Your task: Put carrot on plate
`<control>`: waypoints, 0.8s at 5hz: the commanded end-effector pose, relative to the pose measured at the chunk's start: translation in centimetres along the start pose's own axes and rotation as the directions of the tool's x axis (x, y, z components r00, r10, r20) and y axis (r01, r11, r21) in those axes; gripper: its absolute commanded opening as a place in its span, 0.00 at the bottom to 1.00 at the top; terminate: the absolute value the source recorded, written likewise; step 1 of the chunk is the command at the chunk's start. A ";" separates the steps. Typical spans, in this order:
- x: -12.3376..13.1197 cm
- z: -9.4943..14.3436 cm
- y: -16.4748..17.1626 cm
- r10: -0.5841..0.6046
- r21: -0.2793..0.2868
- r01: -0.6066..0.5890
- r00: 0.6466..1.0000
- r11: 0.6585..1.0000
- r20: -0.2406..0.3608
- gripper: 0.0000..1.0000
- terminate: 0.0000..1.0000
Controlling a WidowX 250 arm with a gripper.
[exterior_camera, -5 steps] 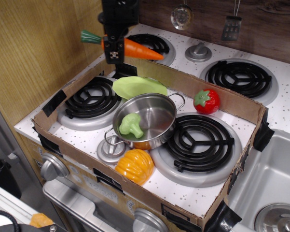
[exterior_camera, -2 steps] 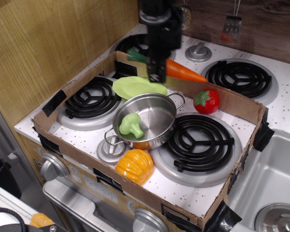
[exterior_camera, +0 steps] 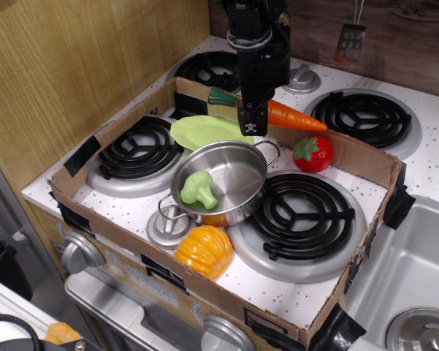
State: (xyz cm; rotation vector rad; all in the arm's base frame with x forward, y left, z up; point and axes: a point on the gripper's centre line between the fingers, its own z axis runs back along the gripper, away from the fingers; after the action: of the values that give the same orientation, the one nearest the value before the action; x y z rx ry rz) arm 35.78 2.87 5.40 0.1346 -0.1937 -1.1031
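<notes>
My gripper [exterior_camera: 253, 121] is shut on the carrot [exterior_camera: 296, 117], a glossy orange toy with a dark green stem end [exterior_camera: 222, 96]. It holds the carrot level in the air, above the back wall of the cardboard box and just right of the plate. The plate [exterior_camera: 204, 131] is flat, round and pale lime green. It lies at the back left of the box, with its near edge tucked behind the steel pot [exterior_camera: 230, 179].
The steel pot holds a green broccoli [exterior_camera: 198, 189]. An orange pumpkin [exterior_camera: 204, 251] sits in front of it and a red strawberry [exterior_camera: 313, 153] at the back right. The cardboard box [exterior_camera: 365, 159] walls in the two front stove burners [exterior_camera: 301, 212]. A sink [exterior_camera: 409, 278] is at the right.
My gripper has carried the carrot to the right and downward, from above the back left burner to just above the box wall beside the plate.
</notes>
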 end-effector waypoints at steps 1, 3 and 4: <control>-2.2 1.9 1.5 -0.003 0.071 0.005 1.000 0.997 -0.027 0.00 0.00; -3.8 1.5 2.5 0.015 0.078 -0.016 1.000 0.997 0.015 1.00 0.00; -3.5 1.2 2.4 0.031 0.083 -0.031 1.000 0.996 0.005 1.00 0.00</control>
State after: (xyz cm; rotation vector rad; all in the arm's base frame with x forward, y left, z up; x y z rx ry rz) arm 35.84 6.95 4.53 0.1685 -0.2056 -1.0644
